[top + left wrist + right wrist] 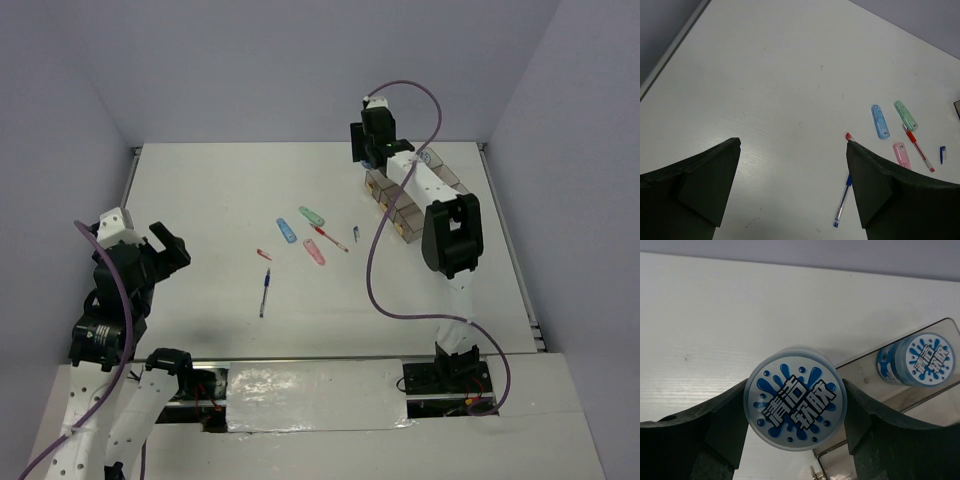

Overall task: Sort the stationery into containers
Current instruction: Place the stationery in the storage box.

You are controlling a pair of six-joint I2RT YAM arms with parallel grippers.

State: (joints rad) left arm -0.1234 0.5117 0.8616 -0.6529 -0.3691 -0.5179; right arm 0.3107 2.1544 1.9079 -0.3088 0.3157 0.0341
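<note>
My right gripper (pixel 796 390) is shut on a round blue-and-white tub of cleaning gel (pixel 795 399) and holds it over the table by the end of the clear brown-tinted bins (pixel 865 382). A second tub of cleaning gel lies in the bin. In the top view this gripper (pixel 368 155) is at the far end of the bins (pixel 400 215). My left gripper (pixel 793 142) is open and empty at the near left (pixel 165 250). On the table lie blue (pixel 287 231), green (pixel 312 215) and pink (pixel 314 250) flat pieces, a red pen (pixel 330 238), a blue pen (pixel 265 292) and a red bit (pixel 263 254).
A tiny blue piece (pixel 355 235) lies right of the red pen. The right arm's purple cable (pixel 372 270) hangs over the table beside the bins. Walls close the table at the back and both sides.
</note>
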